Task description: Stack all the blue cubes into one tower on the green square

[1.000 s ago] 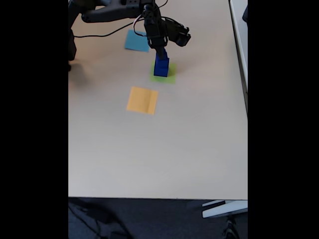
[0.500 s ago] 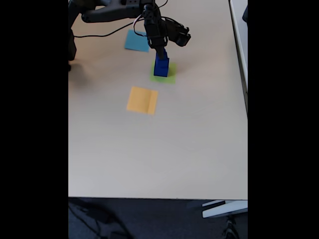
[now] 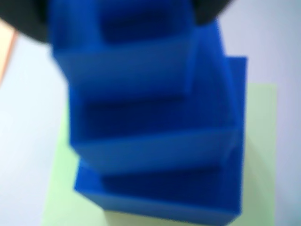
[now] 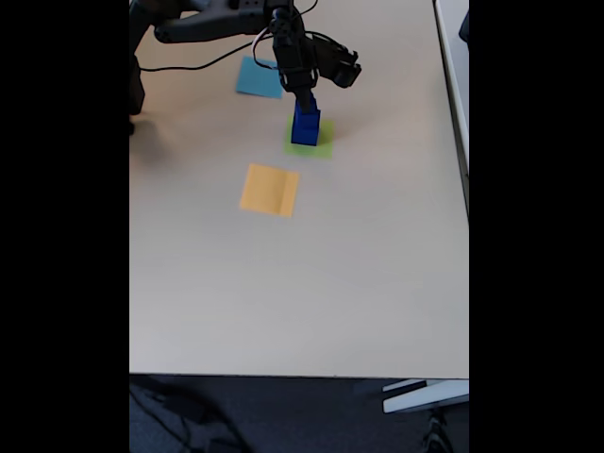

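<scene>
Dark-blue and stepped, the tower (image 4: 305, 125) stands on the green square (image 4: 324, 144) directly beneath the hand (image 4: 304, 97), which reaches down from the black arm (image 4: 226, 21) at the far end of the tabletop (image 4: 311, 283) in the fixed view. The hand sits at the very top of the stack; whether its fingers are closed on the uppermost cube or parted around it cannot be told at this size.

From the wrist view, the blue cubes (image 3: 155, 141) run away from the hand in three visible steps, each lower one wider than the one above, the picture soft and out of focus. The widest cube rests on the green square (image 3: 261, 155), whose pale edges show to either side of the base. A dark, blurred part of the hand (image 3: 211, 12) shows at the top edge, just beside the highest cube.

Behind the hand and to its left in the fixed view lies the light-blue square (image 4: 259, 77). Nearer the camera than the hand, apart from the tower, lies the orange-yellow square (image 4: 270, 190), flat on the bare beige surface.
</scene>
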